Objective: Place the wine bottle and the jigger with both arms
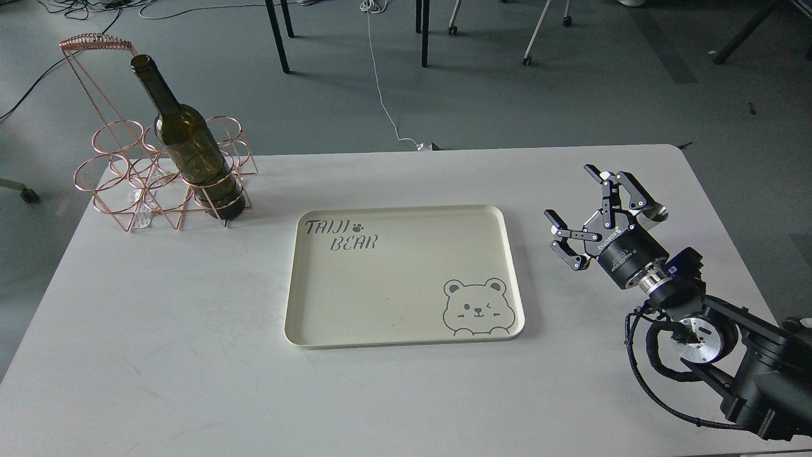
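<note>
The wine bottle (190, 149), dark olive-green and uncorked, leans in the front right ring of a copper wire rack (113, 143) at the table's far left. My right gripper (569, 192) hovers over the right side of the table, open, with nothing between its fingers. Just behind its far finger shows a small shiny steel piece, apparently the jigger (660, 213), mostly hidden by the gripper. The left arm and its gripper are out of view.
A cream tray (393, 285) printed with "TAIJI BEAR" and a bear face lies in the table's middle with nothing in it. The white table (158, 355) has rounded corners. Chair legs and cables lie on the floor beyond it.
</note>
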